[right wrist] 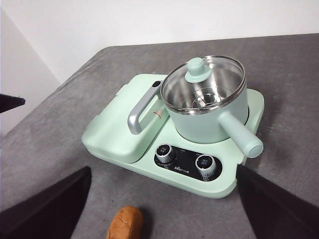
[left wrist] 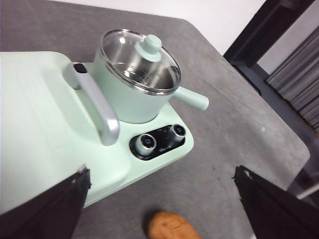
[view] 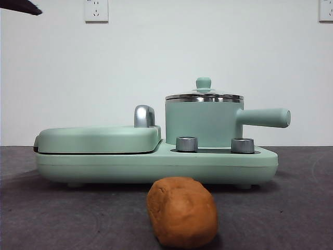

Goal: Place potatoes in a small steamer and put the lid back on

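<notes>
Waiting at opening step: both grippers, left and right, hovering with jaws apart and empty, orange-brown oblong potato lying on table before mint-green cylindrical steamer, clear glass lid seated on it, needing lifting first.

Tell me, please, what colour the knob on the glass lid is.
Mint green, like the small steamer; the lid's knob shows best in the right wrist view.

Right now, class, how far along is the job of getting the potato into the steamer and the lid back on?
Nothing looks done yet. The potato lies on the table in front of the appliance, and the lid sits on the small steamer. Nothing is in hand: the left gripper and right gripper are both open and empty above the table. Left: lift the lid, put the potato in, replace the lid.
</notes>
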